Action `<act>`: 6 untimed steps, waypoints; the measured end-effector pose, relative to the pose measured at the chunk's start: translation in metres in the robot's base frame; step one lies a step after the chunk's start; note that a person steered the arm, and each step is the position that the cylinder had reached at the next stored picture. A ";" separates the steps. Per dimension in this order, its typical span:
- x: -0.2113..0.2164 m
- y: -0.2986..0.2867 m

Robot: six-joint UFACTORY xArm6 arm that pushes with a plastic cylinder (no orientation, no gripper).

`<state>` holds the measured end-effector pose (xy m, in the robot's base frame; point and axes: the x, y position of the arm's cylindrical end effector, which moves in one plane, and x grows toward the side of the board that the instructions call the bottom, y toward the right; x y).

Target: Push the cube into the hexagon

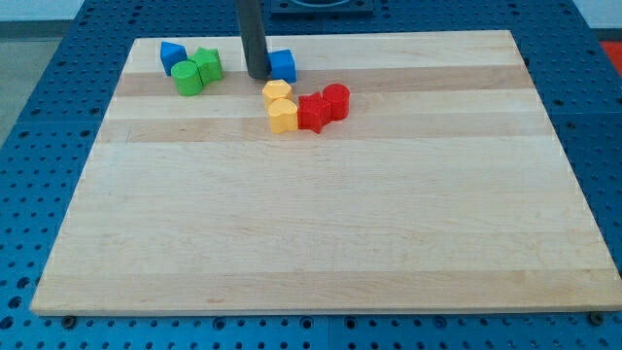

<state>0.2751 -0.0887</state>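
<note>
My tip (258,75) rests on the board near the view's top, touching the left side of the blue cube (283,65). Just below the cube lies a yellow hexagon-like block (277,93), with a second yellow block (283,117) under it. The rod rises straight up out of the view's top. The cube stands a small gap above the upper yellow block.
A red star-like block (312,112) and a red cylinder (335,101) sit right of the yellow blocks. At the view's top left are a blue block (173,54), a green block (207,64) and a green cylinder (188,78). The wooden board (321,214) lies on a blue table.
</note>
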 end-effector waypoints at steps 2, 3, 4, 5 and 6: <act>-0.081 0.009; -0.057 0.040; -0.023 0.020; -0.003 0.014; -0.034 0.014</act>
